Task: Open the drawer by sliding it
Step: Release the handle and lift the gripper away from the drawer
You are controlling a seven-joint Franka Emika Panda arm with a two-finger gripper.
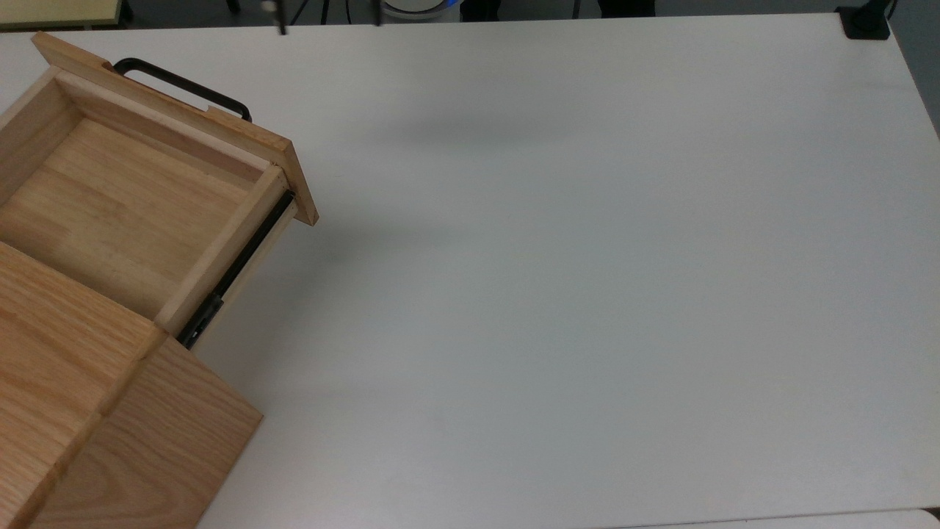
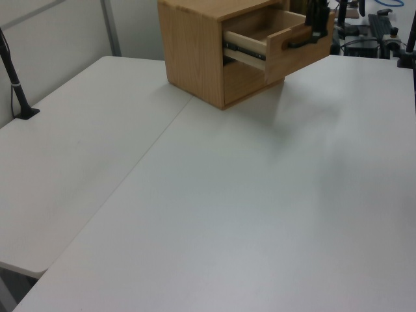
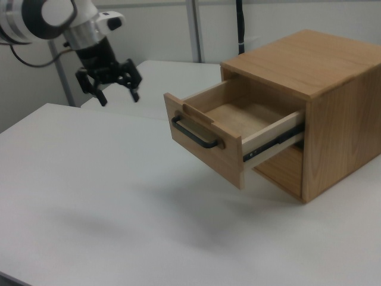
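The light oak drawer (image 1: 125,206) is pulled well out of the cabinet body (image 1: 73,382), and its inside is bare. Its black bar handle (image 1: 183,88) faces the top view's upper edge, and a black side rail (image 1: 235,272) is exposed. In the right view the drawer (image 3: 205,146) sticks out towards the right view's left, with its handle (image 3: 193,136) free. My gripper (image 3: 119,95) hangs open above the table, well off to the right view's left of the handle, holding nothing. In the left view the gripper (image 2: 317,18) shows dark just beyond the drawer front (image 2: 296,45).
The white table (image 1: 587,294) spreads wide to the top view's right of the cabinet. A black clamp (image 1: 866,22) sits at its far corner. A black pole (image 2: 16,84) stands at the left view's left edge, and a seam (image 2: 149,149) joins two tabletops.
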